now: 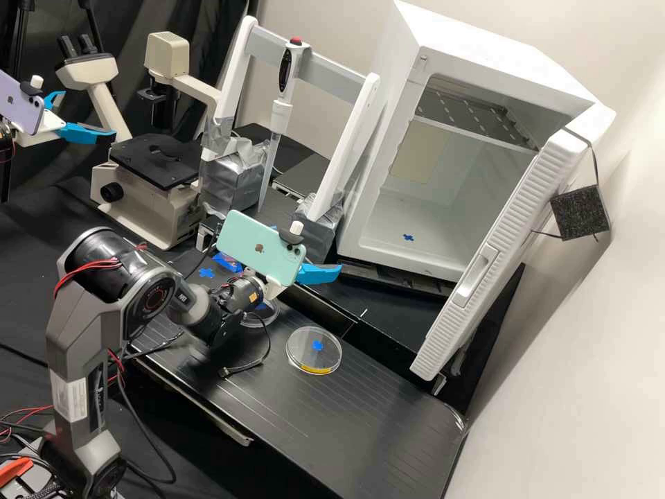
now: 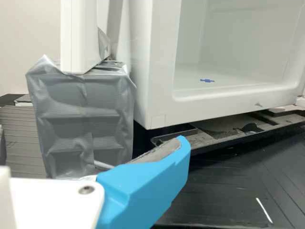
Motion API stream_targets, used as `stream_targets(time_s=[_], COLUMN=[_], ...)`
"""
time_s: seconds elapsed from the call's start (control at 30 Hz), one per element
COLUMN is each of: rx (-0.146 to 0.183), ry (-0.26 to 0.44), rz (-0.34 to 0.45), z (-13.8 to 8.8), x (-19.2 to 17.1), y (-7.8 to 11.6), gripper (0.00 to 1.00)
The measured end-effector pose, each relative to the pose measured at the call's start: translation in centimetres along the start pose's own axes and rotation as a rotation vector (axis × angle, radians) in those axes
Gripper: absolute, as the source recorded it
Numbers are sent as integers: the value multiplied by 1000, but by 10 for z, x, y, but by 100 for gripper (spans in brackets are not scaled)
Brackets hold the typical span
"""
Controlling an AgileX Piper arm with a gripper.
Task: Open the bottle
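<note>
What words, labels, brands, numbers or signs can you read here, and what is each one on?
No words or numbers are legible.
White label on the grey arm: print too small to read.
Mint-green phone: a logo, no readable lettering.
Blue crosses at the petri dish, on the bench and in the white cabinet: plain signs.

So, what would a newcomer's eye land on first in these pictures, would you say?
Probably the big white fridge at the back right of the high view, its door open. Next comes the pale green phone mounted on the dark grey arm, left of centre. The clear round dish on the black bench may catch the eye after that.
</note>
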Motion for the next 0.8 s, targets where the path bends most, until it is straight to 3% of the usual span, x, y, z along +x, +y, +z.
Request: stream_targets(time_s=[0.4, 0.57, 0.67, 0.8], rx=[7, 27, 34, 7], ry=[14, 74, 145, 214], rz=[-7, -4, -14, -68], z=[-2, -14, -28, -45], x=[-13, -45, -61, -70], y=[1, 3, -3, -22], gripper=[100, 100, 100, 100])
